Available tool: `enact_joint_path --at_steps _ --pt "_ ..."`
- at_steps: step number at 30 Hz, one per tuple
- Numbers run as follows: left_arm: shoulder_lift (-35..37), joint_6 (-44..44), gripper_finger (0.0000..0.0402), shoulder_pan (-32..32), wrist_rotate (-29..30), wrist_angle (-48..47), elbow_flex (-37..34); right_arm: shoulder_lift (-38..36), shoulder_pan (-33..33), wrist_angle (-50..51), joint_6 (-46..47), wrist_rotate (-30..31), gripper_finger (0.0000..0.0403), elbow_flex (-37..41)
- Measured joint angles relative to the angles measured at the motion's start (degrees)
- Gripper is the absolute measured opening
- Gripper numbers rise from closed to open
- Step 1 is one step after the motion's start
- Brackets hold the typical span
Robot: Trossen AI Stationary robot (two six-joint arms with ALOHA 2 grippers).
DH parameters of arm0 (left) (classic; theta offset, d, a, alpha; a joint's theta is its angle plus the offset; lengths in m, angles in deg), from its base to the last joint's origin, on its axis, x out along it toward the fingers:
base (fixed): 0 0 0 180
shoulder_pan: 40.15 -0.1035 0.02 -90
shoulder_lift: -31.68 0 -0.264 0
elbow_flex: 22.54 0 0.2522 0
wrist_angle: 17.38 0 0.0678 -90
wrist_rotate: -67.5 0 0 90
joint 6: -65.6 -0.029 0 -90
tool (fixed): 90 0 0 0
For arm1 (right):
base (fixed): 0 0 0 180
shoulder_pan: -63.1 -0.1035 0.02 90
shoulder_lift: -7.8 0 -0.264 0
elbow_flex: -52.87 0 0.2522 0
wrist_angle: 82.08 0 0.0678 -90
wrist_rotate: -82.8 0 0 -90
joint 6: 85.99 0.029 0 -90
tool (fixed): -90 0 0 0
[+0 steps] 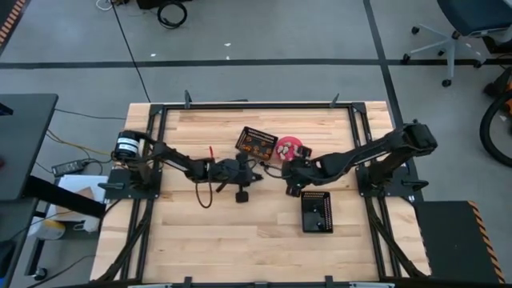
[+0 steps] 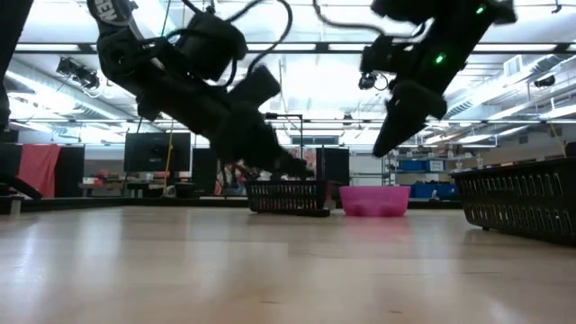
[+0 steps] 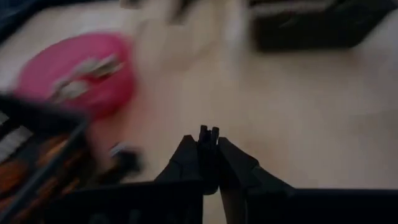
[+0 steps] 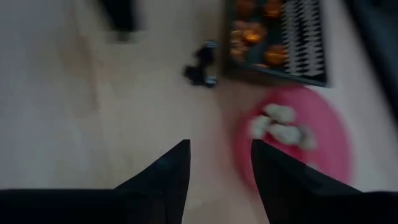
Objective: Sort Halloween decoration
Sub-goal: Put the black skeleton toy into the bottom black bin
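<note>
A: Workshop floor around it, plank table point(image 1: 208, 240), both arms reaching to mid-table. Where's the sorting at?

B: Orange trinkets point(image 4: 252, 34) sit in the mesh basket point(image 1: 258, 143). Pale trinkets point(image 4: 281, 130) sit in the pink bowl point(image 1: 289, 149). A second basket point(image 1: 316, 212) stands nearer the front edge, on the right arm's side; contents too small to call.

A: Anything loose?

B: One black trinket point(image 4: 202, 65) on bare wood, just beside the orange basket's corner, touching nothing I can see.

A: Pincers?

B: Left pincer point(image 3: 208, 140): tips closed on a small black trinket. Right pincer point(image 4: 219, 165): fingers spread apart, nothing held, hovering off the table by the low view.

A: Bearing to the loose one?

B: From the right pincer it lies ahead and slightly off-centre, away from the bowl; bowl sits just ahead on the other flank. From the left pincer it's near, off toward the orange basket, blurred in that wrist view.

A: Long axis?

B: Can't tell, too small and smeared.

A: Which arm?

B: My read: both are close, but the right is already open and roughly lined up. It'd need a forward reach and a drop. Risk: clipping the basket wall.
</note>
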Motion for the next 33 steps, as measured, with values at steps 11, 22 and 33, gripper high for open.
enact_joint_path --at_steps 11,22,33 --pt "-4.6 4.7 0.0015 3.0 -13.1 10.3 6.8 -12.1 -1.2 4.5 2.0 16.6 0.0173 4.5" --pt "-16.3 -0.8 0.0015 5.8 -15.0 -0.5 29.1 -18.6 -0.4 2.0 9.0 21.1 0.0173 11.3" --pt "-28.1 -1.6 0.0016 4.1 -15.0 -1.7 43.5 -19.1 -0.6 0.3 8.9 21.7 0.0173 11.5"
